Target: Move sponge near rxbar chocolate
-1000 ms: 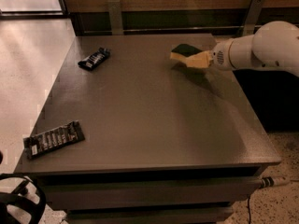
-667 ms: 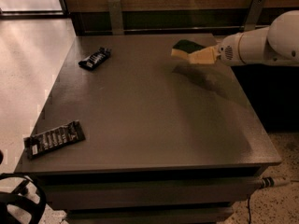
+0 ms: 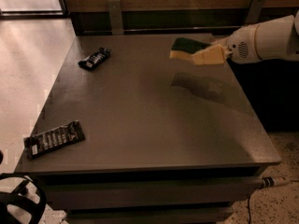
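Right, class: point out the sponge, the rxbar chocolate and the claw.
sponge (image 3: 185, 47): camera view, on its green scrub top.
rxbar chocolate (image 3: 54, 139): camera view, middle of the wrapper.
claw (image 3: 205, 54): camera view, between its fingertips, holding the sponge, upper right.

Light: dim and brownish all over.
Bright spot: the floor (image 3: 28, 55) at the top left was pale, lit from that side.
Shine: a soft glow lay on the table (image 3: 140, 120).
Shadow: a dark patch lay on the table under the sponge (image 3: 184, 45), gripped in the air by the gripper (image 3: 202, 58) at the back right.
Brightest thing: the white arm (image 3: 271, 41).
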You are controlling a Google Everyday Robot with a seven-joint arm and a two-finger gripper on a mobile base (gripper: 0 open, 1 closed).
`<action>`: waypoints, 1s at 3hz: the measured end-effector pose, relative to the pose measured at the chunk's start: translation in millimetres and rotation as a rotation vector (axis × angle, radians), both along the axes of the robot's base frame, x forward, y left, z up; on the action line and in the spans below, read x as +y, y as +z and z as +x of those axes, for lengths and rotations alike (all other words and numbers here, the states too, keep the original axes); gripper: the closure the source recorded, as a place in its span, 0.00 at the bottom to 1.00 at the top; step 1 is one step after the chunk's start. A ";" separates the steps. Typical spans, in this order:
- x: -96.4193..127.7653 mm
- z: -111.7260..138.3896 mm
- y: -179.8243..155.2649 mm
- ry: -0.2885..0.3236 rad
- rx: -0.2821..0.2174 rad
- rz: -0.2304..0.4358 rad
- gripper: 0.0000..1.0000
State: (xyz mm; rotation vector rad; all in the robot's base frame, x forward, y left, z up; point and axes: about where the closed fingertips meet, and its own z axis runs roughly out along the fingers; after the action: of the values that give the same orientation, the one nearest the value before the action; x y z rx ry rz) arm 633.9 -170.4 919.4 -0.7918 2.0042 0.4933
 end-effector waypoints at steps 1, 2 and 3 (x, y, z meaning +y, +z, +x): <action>11.3 -33.6 7.5 0.064 -0.015 -0.027 1.00; 26.4 -69.4 12.2 0.122 -0.018 -0.056 1.00; 49.9 -101.4 14.8 0.209 -0.013 -0.074 1.00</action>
State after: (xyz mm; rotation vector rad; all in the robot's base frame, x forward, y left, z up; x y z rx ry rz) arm 532.4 -120.5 934.3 -1.0539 1.9464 0.5341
